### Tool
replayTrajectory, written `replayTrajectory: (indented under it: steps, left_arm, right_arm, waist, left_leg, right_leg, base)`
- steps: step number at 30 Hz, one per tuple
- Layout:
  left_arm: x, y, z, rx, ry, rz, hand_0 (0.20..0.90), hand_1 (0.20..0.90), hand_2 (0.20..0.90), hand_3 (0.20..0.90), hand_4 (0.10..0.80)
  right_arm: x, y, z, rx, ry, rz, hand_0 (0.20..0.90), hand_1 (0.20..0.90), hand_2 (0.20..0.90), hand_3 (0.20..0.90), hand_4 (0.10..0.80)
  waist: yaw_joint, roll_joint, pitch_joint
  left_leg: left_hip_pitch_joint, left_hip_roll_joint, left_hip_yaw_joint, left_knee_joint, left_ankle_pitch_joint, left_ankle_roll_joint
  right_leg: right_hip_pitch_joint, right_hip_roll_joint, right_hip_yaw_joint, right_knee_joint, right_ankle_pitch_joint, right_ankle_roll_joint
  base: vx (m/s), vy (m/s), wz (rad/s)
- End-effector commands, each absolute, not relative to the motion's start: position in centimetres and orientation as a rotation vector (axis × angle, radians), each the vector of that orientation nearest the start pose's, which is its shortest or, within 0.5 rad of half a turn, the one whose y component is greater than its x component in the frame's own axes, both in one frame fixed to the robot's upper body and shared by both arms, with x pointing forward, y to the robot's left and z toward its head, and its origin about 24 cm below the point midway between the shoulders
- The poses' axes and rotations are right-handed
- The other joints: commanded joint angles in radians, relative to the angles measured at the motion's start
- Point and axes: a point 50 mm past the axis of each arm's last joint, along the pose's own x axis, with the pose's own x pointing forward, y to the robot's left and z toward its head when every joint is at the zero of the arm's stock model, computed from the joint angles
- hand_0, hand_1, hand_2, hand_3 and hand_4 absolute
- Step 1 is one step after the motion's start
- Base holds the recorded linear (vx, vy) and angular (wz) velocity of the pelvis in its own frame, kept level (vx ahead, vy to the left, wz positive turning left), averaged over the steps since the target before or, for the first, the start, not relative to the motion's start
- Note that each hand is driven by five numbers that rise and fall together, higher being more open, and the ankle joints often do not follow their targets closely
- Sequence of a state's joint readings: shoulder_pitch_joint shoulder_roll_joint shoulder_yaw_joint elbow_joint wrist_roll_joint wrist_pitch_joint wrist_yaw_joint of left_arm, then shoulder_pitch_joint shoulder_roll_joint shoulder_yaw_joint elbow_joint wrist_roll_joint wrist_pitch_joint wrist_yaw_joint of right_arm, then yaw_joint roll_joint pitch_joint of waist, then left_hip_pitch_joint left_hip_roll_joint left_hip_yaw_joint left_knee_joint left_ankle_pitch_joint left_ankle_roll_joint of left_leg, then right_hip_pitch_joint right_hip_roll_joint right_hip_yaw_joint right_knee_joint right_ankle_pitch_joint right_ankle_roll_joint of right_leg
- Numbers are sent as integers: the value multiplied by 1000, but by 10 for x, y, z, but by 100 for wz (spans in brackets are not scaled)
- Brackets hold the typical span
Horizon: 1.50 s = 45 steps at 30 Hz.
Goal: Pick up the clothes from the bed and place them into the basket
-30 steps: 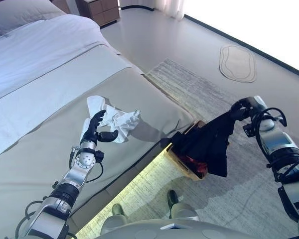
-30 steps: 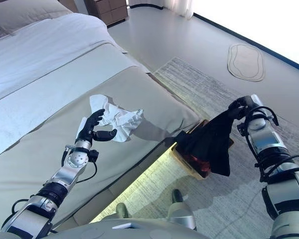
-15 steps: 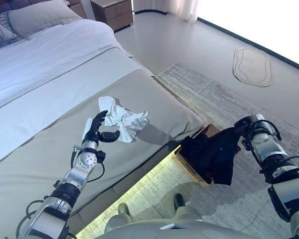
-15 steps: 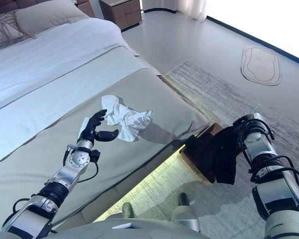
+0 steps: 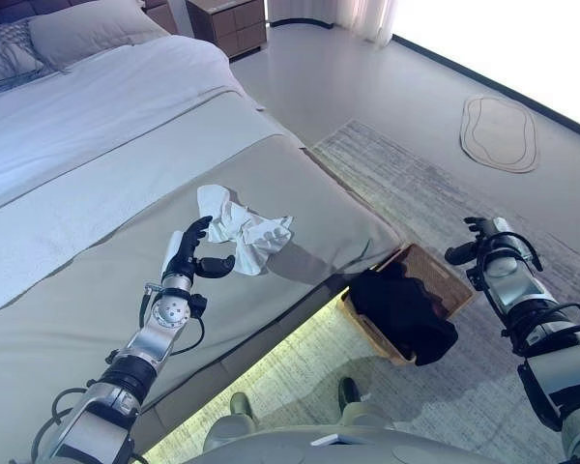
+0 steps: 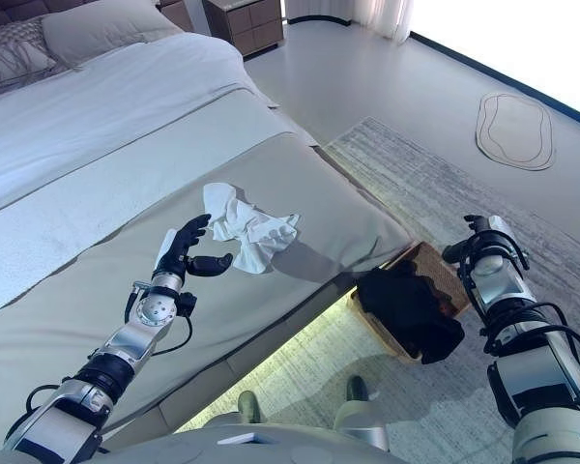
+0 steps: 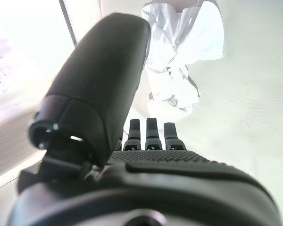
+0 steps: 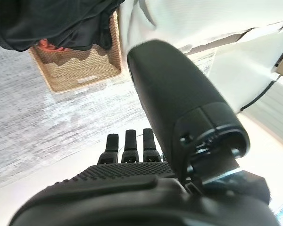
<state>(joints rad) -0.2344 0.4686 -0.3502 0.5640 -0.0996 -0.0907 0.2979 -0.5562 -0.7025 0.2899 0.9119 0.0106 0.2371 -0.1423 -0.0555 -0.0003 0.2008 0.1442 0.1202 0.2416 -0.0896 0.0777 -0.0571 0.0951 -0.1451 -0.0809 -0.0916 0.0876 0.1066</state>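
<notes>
Right hand [image 5: 476,245] lets go, fingers apart, black garment [image 5: 398,307] now draped in the basket [image 5: 443,282]; white cloth [image 5: 242,229] remains, left hand [image 5: 189,256] spread beside it.

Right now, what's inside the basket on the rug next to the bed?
A black garment fills the wicker basket and spills over its near rim. The right wrist view shows something reddish under it; the rest of the basket's contents is covered.

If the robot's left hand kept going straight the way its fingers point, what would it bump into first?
Most likely the white cloth crumpled on the bed. The left hand is open and aimed at it from close by. Depth is hard to judge, so it might brush the bed cover just before reaching the cloth.
</notes>
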Motion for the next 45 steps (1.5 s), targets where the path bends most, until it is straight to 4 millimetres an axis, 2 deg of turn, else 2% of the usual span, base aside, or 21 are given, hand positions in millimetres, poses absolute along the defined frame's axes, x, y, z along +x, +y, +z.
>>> replayTrajectory:
  steps: [1,6,13,17,25,30,35,37,40,43,44,45]
  left_arm:
    - [304,212,38,518,-6,95,900,900,900,900,800]
    - [302,213,37,512,-5,118,900,900,900,900,800]
    - [296,214,29,477,16,154,900,900,900,900,800]
    - [287,218,22,457,38,156,900,900,900,900,800]
    - [274,227,18,449,34,144,900,900,900,900,800]
    - [273,224,28,493,-44,94,900,900,900,900,800]
    - [283,218,53,474,-179,85,900,900,900,900,800]
    - [286,213,65,455,-248,79,900,900,900,900,800]
    - [287,209,81,447,-327,63,900,900,900,900,800]
    - [286,204,88,434,-365,51,900,900,900,900,800]
    - [286,202,89,427,-371,48,900,900,900,900,800]
    - [286,200,93,412,-390,43,900,900,900,900,800]
  right_arm:
    - [344,-340,126,-908,265,-415,900,900,900,900,800]
    - [354,-327,154,-945,133,-427,900,900,900,900,800]
    - [369,-287,199,-1022,-111,-395,900,900,900,900,800]
    - [375,-267,217,-1080,-208,-376,900,900,900,900,800]
    - [389,-236,243,-1181,-283,-380,900,900,900,900,800]
    - [396,-230,246,-1213,-254,-373,900,900,900,900,800]
    - [401,-241,264,-1272,-242,-440,900,900,900,900,800]
    - [402,-246,279,-1287,-244,-497,900,900,900,900,800]
    - [401,-248,298,-1317,-250,-547,900,900,900,900,800]
    - [402,-249,296,-1364,-229,-566,900,900,900,900,800]
    - [403,-250,295,-1369,-213,-571,900,900,900,900,800]
    - [403,-253,293,-1373,-201,-591,900,900,900,900,800]
  waist:
    - [35,-25,-27]
    - [50,-28,-26]
    - [95,-30,-19]
    - [134,-26,-15]
    - [231,-5,27]
    - [273,6,50]
    - [312,44,161]
    - [332,67,228]
    - [353,84,302]
    - [363,91,319]
    - [366,91,319]
    - [371,97,319]
  left_leg:
    - [15,52,-27,2,-81,-24]
    - [6,51,-47,2,-77,-25]
    - [-26,47,-93,2,-69,-25]
    - [-45,38,-122,2,-67,-23]
    - [-106,6,-201,3,-52,-14]
    - [-139,-10,-231,31,-55,-10]
    - [-282,-42,-281,187,-73,-5]
    - [-351,-60,-302,238,-73,1]
    - [-435,-89,-316,323,-86,15]
    - [-495,-107,-329,383,-104,30]
    - [-500,-114,-328,411,-138,35]
    - [-533,-127,-333,441,-151,43]
  right_leg:
    - [-3,-71,-28,36,-17,31]
    - [0,-73,-44,39,-23,29]
    - [-10,-87,-86,53,-36,27]
    - [-8,-99,-122,51,-40,27]
    - [-21,-132,-198,73,-51,30]
    - [-31,-142,-222,104,-70,20]
    - [-123,-169,-227,239,-111,-9]
    - [-184,-182,-237,322,-138,-19]
    - [-282,-203,-234,449,-171,-28]
    - [-350,-212,-233,537,-197,-37]
    - [-358,-212,-224,564,-228,-32]
    - [-393,-216,-224,602,-234,-38]
  base:
    - [0,0,0]
    - [7,2,7]
    - [-10,9,15]
    - [3,28,24]
    - [2,44,29]
    - [80,15,38]
    - [-62,32,29]
    - [-163,15,26]
    - [-135,-5,19]
    - [-1,-33,31]
    - [55,-46,30]
    - [37,-37,19]
